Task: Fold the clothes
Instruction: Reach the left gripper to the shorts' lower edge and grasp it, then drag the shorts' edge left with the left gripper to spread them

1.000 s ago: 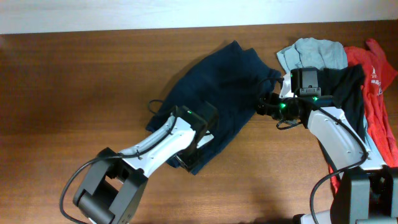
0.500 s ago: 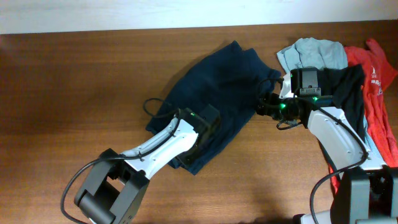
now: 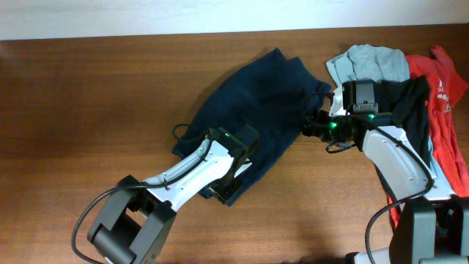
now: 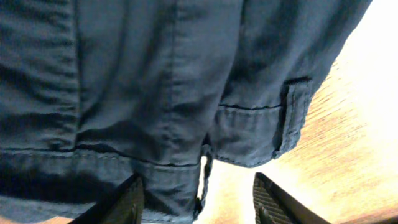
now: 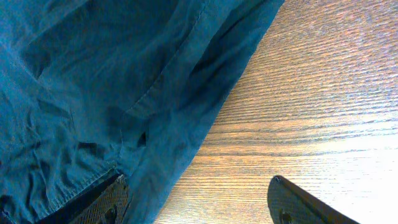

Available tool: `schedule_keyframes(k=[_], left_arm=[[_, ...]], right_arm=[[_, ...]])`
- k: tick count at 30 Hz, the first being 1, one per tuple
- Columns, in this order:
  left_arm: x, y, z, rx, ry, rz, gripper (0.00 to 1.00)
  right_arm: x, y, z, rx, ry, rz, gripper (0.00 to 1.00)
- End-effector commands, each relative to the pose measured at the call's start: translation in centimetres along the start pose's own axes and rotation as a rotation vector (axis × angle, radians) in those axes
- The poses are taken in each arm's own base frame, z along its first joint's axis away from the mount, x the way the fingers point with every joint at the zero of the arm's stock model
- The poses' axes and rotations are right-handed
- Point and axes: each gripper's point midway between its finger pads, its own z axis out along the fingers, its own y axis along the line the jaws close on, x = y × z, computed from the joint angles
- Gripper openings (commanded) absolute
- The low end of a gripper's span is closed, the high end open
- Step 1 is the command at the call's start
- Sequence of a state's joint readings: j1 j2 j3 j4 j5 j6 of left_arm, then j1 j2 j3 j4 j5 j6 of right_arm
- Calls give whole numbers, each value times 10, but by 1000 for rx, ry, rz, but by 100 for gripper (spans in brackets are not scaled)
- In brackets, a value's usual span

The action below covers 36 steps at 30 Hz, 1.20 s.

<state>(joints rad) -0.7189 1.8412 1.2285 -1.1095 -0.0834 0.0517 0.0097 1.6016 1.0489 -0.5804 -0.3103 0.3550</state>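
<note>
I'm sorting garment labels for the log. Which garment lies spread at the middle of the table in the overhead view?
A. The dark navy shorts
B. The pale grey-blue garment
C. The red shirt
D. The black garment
A: the dark navy shorts lie spread mid-table, while the red shirt, the pale grey-blue garment and the black garment are heaped at the right end.

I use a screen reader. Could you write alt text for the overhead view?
Dark navy shorts lie rumpled on a brown wooden table, with the left arm stretched over their near edge and the right arm at their right edge. A pile of other clothes, grey, black and red, sits at the table's right end.
</note>
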Motion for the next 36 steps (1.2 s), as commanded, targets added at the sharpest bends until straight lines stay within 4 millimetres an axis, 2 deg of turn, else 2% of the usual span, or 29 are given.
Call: schedule_keyframes(k=[1,3,4,5,6,7,9,12,16,19,21,22,27,28,31,36], left_arm=[[8,-8,9,40,9,11,58],[10,-9,18,39,9,11,57],[11,-9,22,34,9,11,50],[12,-8,24,28,11,11,37],[13,-5,25,10,12,11,15],[13,2,25,-28,12,5,0],[11,15,19,-99,9,-33,1],[8,33,-8,-191,-4,-127,1],[-3,62,-78,-293,-173,-276,1],[-8,81,-123,-296,-333,-366,0],[-2,97,-144,-294,-410,-433,0],[6,112,-150,-298,-431,-497,1],[29,157,-146,-306,-422,-751,1],[32,162,-146,-306,-423,-778,0],[46,196,-144,-319,-440,-927,1],[71,235,-140,-330,-447,-1115,1]], right_arm=[[-5,0,-7,3,-24,-13,77],[-5,0,-7,3,-24,-13,77],[-5,0,-7,3,-24,-13,77],[-5,0,-7,3,-23,-12,77],[-5,0,-7,4,-22,-12,77],[-5,0,-7,4,-22,-12,77],[-5,0,-7,4,-22,-12,77],[-4,0,-7,5,-20,-11,77],[-3,0,-7,6,-17,-10,77],[-3,0,-7,6,-17,-10,77],[-3,0,-6,6,-16,-11,75],[-3,-2,-4,11,-11,-9,70],[5,-9,7,29,26,3,53],[6,-9,8,31,30,4,52],[10,-13,12,40,44,9,50],[10,-16,12,54,42,10,50]])
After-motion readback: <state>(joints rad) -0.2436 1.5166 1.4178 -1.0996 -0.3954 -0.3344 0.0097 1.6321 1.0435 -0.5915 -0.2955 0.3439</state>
